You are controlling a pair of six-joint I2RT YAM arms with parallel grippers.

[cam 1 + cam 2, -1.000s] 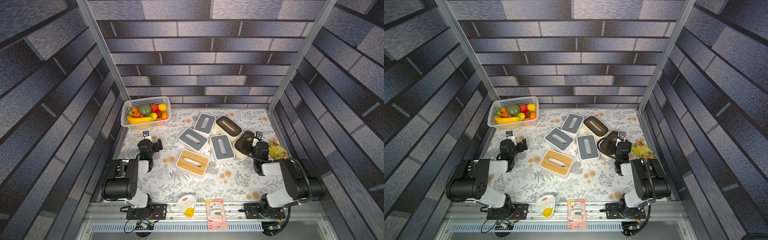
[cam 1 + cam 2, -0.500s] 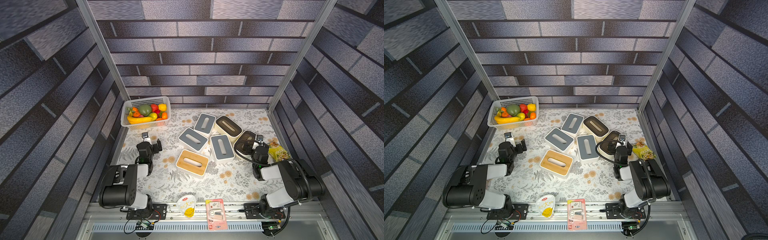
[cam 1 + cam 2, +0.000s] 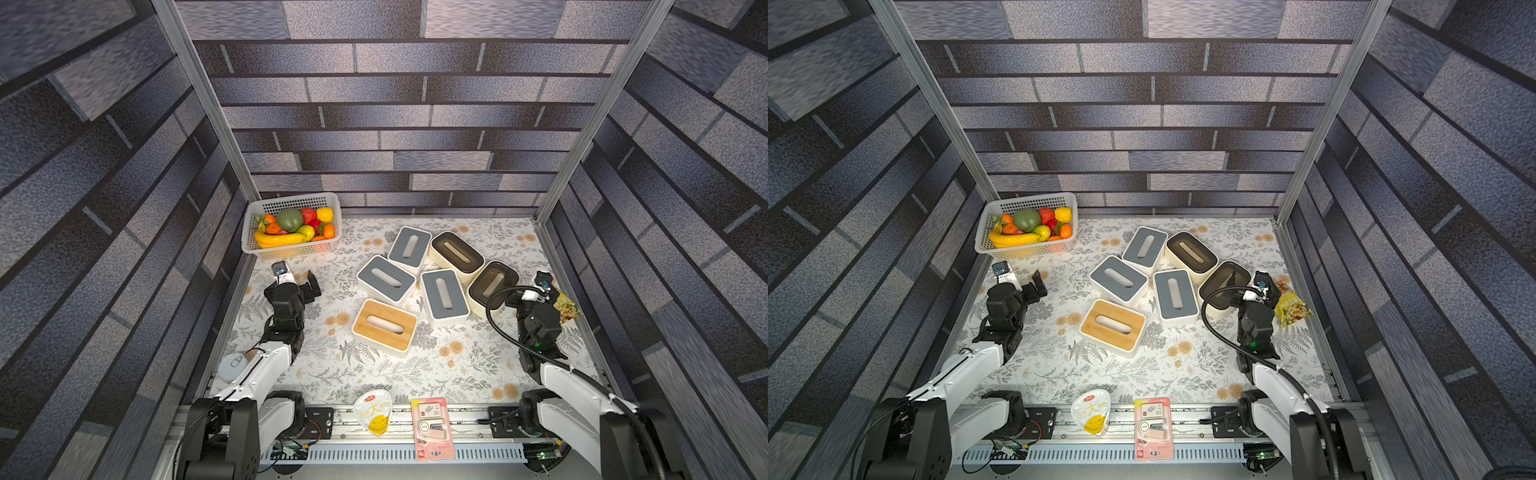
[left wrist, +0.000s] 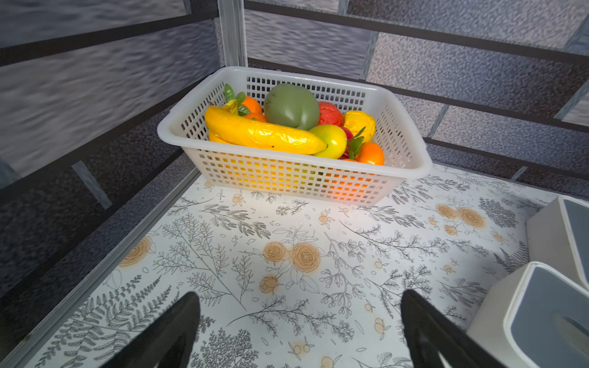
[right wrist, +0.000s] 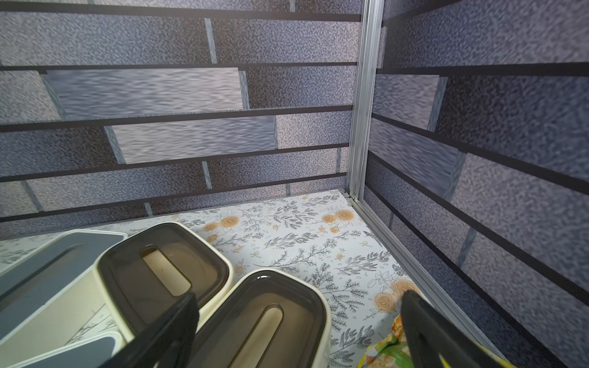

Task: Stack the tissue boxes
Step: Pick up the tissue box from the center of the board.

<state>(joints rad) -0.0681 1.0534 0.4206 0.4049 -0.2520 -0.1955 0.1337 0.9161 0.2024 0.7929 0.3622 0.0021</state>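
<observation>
Well, both top views: nothing stacked yet; six tissue boxes (image 3: 386,279) lie singly, clustered beside the basket (image 3: 291,249). Print on the pouch (image 3: 374,411) and pink card (image 3: 432,428) is unreadable. Near the basket, the left gripper (image 3: 298,279) is wide and empty.
Left wrist: jaws wide, basket ahead.
Right wrist: the right gripper (image 5: 299,302) is wide and empty, by the brown-lidded box (image 5: 280,296) farthest from the basket.

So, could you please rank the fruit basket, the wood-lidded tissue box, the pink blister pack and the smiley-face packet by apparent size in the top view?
1. fruit basket
2. wood-lidded tissue box
3. pink blister pack
4. smiley-face packet
The last two look close, and may sit nearer the camera.
</observation>
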